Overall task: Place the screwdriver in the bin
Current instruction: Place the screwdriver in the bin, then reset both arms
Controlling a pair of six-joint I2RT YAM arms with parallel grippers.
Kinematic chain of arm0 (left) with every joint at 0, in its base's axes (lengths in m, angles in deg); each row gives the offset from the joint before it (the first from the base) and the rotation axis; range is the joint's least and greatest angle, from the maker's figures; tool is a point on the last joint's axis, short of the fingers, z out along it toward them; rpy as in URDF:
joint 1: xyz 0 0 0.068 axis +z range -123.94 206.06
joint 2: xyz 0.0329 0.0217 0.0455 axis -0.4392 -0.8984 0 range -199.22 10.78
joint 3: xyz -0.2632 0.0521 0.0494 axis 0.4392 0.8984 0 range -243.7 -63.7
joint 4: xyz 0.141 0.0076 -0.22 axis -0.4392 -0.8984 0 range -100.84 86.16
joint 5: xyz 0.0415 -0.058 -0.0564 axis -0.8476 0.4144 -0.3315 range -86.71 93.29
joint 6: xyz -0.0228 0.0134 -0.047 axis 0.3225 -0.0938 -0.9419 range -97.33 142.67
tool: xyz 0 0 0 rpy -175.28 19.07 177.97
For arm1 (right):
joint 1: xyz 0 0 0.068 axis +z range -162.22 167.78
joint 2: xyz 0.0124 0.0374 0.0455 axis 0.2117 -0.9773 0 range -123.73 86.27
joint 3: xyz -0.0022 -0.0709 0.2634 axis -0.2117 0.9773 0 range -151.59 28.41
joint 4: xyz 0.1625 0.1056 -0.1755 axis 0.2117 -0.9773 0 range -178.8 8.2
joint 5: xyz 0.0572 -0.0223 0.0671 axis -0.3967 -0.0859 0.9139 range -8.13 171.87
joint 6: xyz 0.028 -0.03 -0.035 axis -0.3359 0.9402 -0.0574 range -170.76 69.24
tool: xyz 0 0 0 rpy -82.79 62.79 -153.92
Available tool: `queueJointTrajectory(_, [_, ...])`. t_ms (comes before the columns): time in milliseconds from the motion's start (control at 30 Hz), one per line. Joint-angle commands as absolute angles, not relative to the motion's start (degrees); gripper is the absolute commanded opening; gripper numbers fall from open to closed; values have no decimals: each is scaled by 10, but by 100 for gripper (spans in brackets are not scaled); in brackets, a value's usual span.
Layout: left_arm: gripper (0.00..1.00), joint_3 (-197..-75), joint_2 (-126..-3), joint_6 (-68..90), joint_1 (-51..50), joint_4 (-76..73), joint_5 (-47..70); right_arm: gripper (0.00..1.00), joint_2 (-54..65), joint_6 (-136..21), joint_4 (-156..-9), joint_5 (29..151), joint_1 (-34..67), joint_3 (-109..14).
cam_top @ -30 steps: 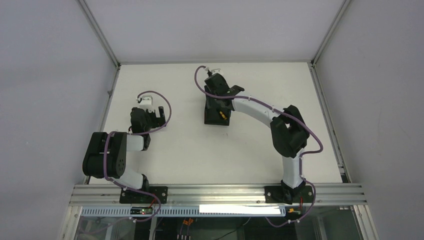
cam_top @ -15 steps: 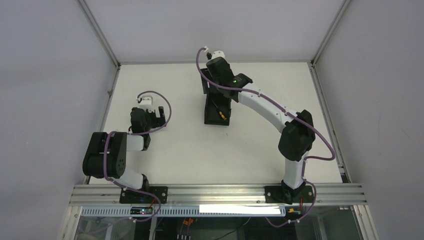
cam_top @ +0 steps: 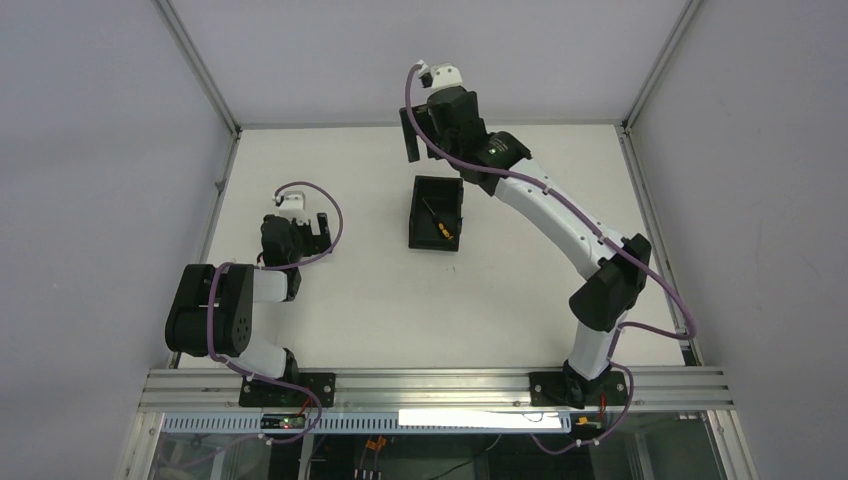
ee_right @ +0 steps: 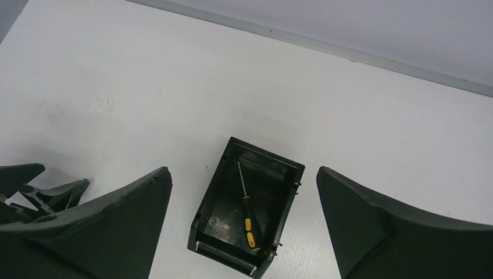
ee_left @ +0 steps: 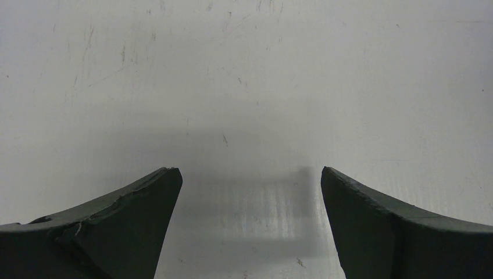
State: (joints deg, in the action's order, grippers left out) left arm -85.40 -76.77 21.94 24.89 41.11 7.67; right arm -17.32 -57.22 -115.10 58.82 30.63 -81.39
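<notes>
The screwdriver (ee_right: pixel 245 203) lies flat on the floor of the bin (ee_right: pixel 268 151), in the lower centre of the right wrist view. Its long axis runs diagonally across the bin, with the shaft toward the upper end and the yellow end toward the low front edge. The right gripper (ee_right: pixel 242 172) hangs above it, jaws wide apart and empty, touching nothing. The left gripper (ee_left: pixel 250 171), jaws also apart, is at the left of the top view, well apart from the bin. I judge the task done; the right arm needs only to pull away.
</notes>
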Motion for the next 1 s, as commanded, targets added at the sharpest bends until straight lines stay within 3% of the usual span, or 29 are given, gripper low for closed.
queueJointTrajectory(0, [99, -854, -756, 217, 244, 427, 65, 99, -136, -536, -1142, 575, 308, -849])
queueJointTrajectory(467, [99, -854, -756, 217, 244, 427, 65, 99, -85, -525, -1138, 630, 240, -801])
queueJointTrajectory(967, [99, -854, -756, 217, 244, 427, 65, 99, -2, -532, -1149, 767, 39, -729])
